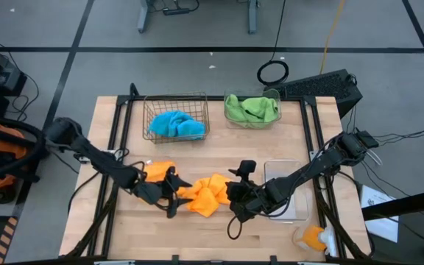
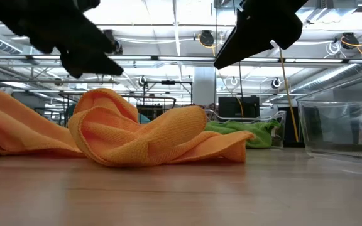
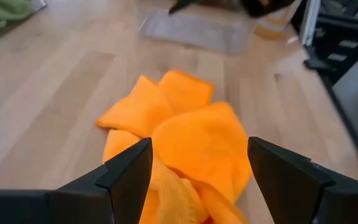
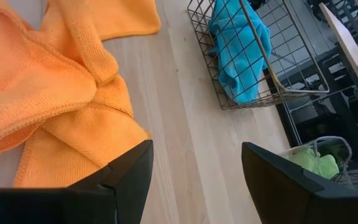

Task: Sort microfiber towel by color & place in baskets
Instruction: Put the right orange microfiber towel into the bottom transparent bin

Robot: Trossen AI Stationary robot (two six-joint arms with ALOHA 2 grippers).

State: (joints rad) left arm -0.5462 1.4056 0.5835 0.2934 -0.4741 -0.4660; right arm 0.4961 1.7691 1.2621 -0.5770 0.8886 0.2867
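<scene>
From above, I am holding my left gripper [image 1: 174,199] over the worktop [image 1: 219,143] near its front edge, beside the crumpled orange towel [image 1: 205,194] lying at the front centre, and my right gripper [image 1: 235,197] is hovering on that towel's other side, with nothing in either. A second orange towel [image 1: 157,171] is lying flat towards the left, partly under my left arm. The wire basket [image 1: 177,110] at the back edge is holding a blue towel [image 1: 175,125], the clear bin [image 1: 253,110] beside it is holding a green towel [image 1: 252,108], and another clear bin [image 1: 284,190] is sitting near the front right corner under my right arm. From table height, both grippers are hanging above the orange towel [image 2: 149,135] without touching it. Through my left wrist, my fingers [image 3: 129,171] are standing wide apart with the orange towel [image 3: 185,137] showing between them. Through my right wrist, my fingers [image 4: 132,171] are also spread wide over bare wood, with the orange towel [image 4: 55,99] to one side and the wire basket [image 4: 253,62] further off.
</scene>
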